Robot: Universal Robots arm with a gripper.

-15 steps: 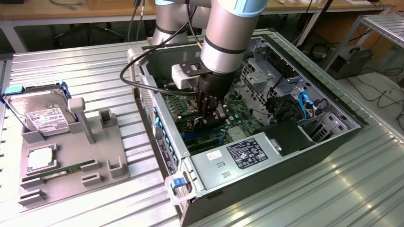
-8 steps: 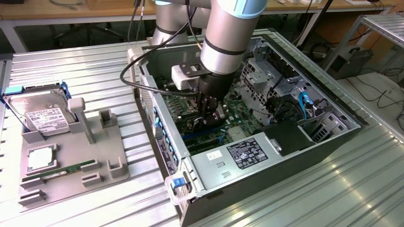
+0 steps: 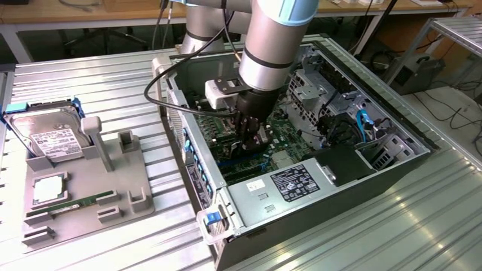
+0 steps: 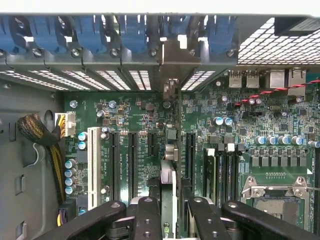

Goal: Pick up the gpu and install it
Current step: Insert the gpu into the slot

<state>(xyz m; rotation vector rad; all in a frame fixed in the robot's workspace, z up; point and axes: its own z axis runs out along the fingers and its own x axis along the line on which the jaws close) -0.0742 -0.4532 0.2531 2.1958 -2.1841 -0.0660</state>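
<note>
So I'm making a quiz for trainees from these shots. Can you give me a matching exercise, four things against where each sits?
Things:
1. gpu
2. hard drive
3. memory stick
4. power supply

Places:
A. lying flat on the grey holder
B. standing in the holder's blue cradle
C. edge-on between the fingers, above the motherboard
D. corner of the open case

Pairs: 1-C, 2-B, 3-A, 4-D

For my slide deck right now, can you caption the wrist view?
End effector shut on thin dark gpu card, held edge-on over the green motherboard slots inside the open metal computer case.
</note>
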